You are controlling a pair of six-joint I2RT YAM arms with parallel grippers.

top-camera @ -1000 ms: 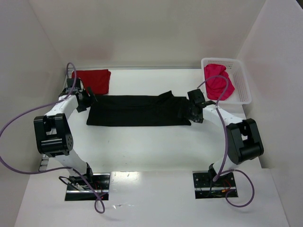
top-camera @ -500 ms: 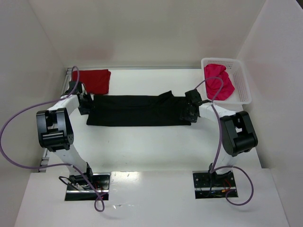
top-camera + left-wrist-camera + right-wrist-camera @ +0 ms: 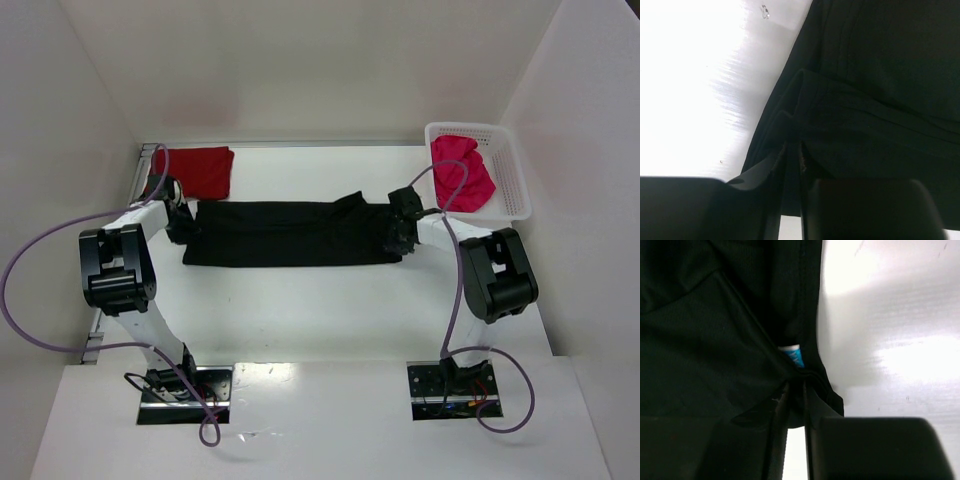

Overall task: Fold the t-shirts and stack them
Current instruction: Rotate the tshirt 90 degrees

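**Limits of view.** In the top view, the fingertips of both grippers are lost against the dark cloth. Only the wrist views show them. The lower part of each wrist view is filled by the dark, blurred gripper body. The pink-red t-shirt (image 3: 462, 172) lies crumpled, so its outline cannot be made out.

**Count.** Three t-shirts, two arms, one white mesh basket (image 3: 512, 185).

**Task items.**
- The black t-shirt (image 3: 290, 233) lies on the table (image 3: 320, 300) as a long flat band running left to right, with a raised fold at its far right edge.
- The left gripper (image 3: 792, 152) is closed to a narrow gap and pinches the band's left end.
- The right gripper (image 3: 796, 390) is likewise closed and pinches the right end, just beside a small blue label (image 3: 796, 357).
- The dark red t-shirt (image 3: 200, 168) lies folded at the far left corner.
- The pink-red t-shirt sits in the basket at the far right.
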